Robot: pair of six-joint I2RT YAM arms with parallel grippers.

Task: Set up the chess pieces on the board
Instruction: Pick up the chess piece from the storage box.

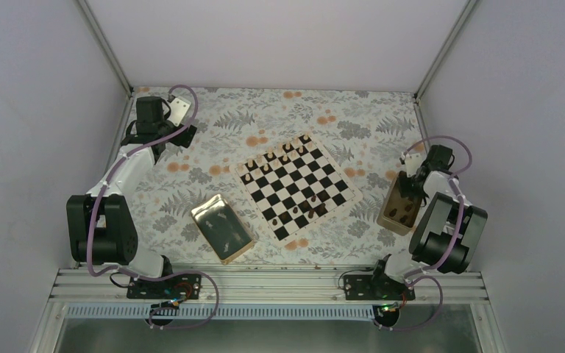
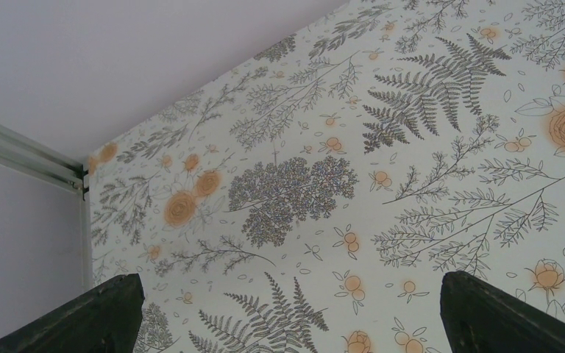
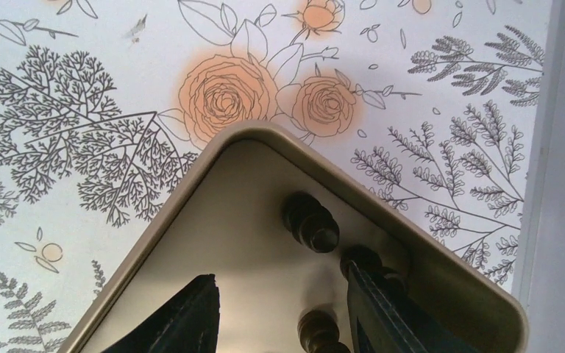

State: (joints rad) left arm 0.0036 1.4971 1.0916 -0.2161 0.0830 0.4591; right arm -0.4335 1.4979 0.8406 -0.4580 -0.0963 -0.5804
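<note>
Right gripper (image 3: 281,287) is down inside the small tan box (image 3: 441,272), jaws apart and clamped on nothing, with dark chess pieces (image 3: 310,220) lying loose in the corner beside and between its fingers; probably lining up to pick one. The chessboard (image 1: 301,182) sits mid-table, well apart from the box, only partly set: light pieces (image 1: 274,157) on the far edge, a few dark ones near side. Left gripper (image 2: 287,294) hangs wide open and empty over the floral tablecloth (image 2: 294,191), parked out of the way.
</note>
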